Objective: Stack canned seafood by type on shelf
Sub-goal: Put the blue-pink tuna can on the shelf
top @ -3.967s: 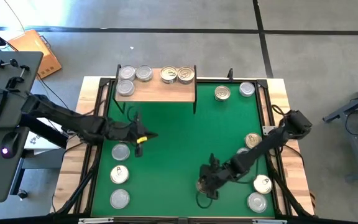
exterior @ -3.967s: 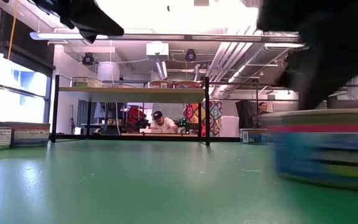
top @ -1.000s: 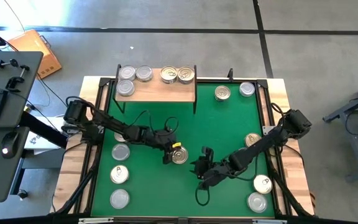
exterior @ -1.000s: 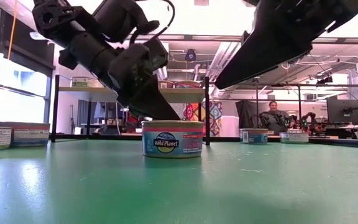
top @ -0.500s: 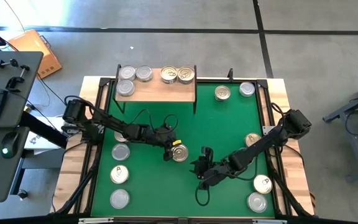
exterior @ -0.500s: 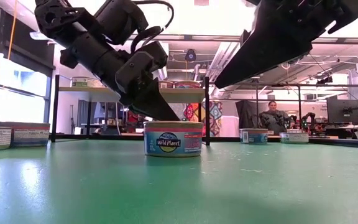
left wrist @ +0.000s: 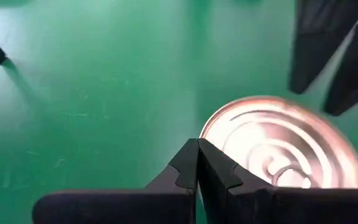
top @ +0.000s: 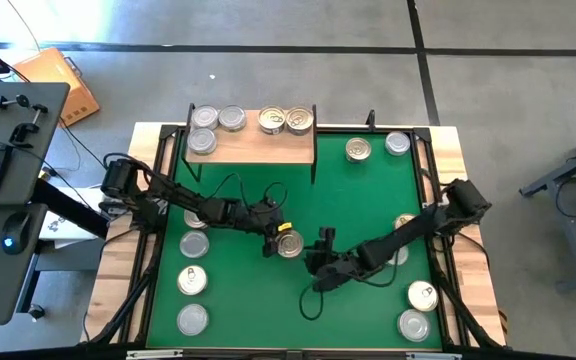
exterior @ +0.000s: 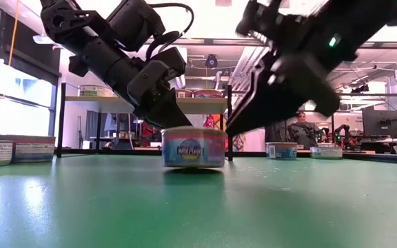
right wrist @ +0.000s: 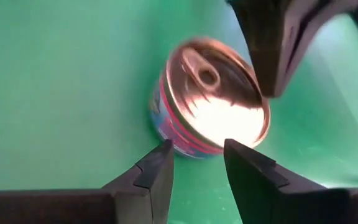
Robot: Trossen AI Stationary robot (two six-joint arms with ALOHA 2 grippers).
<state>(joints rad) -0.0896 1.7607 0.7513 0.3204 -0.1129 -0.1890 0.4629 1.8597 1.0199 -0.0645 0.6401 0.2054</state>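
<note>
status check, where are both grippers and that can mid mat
Left gripper shut, tips against the gold-lid can mid mat. Right gripper open, closing in on the same can, empty. Shelf holds five cans. Left gripper crowds the right's approach.

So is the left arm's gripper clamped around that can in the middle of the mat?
No, the left gripper is shut with nothing between its fingers, beside the can.

Left hand [top: 271, 240] closed, right hand [top: 313, 266] parted
</note>
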